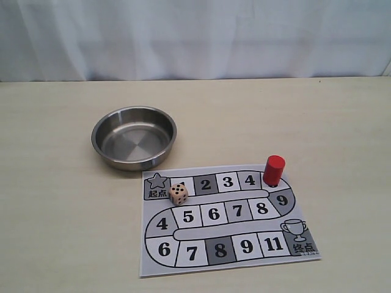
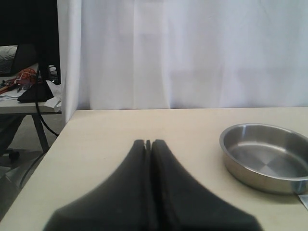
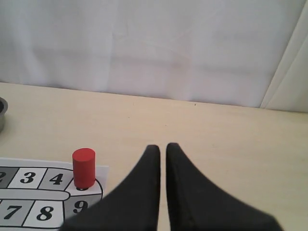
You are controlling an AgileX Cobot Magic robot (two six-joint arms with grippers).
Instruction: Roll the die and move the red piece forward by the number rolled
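Note:
The die (image 1: 178,194) rests on the printed board (image 1: 226,247), on the square between the star square and square 2; its top face seems to show five pips. At the board's far right bend, just past square 4, the red piece (image 1: 274,170) stands upright. It also shows in the right wrist view, where the red piece (image 3: 83,167) is ahead of and to one side of my right gripper (image 3: 162,147). That gripper is shut but for a thin slit and holds nothing. My left gripper (image 2: 148,142) is shut and empty over bare table. Neither gripper appears in the exterior view.
A round steel bowl (image 1: 134,137) sits empty just behind the board's left corner and near the left gripper as the bowl (image 2: 267,156). A white curtain backs the table. The table's left edge (image 2: 48,154) drops off beside the left gripper.

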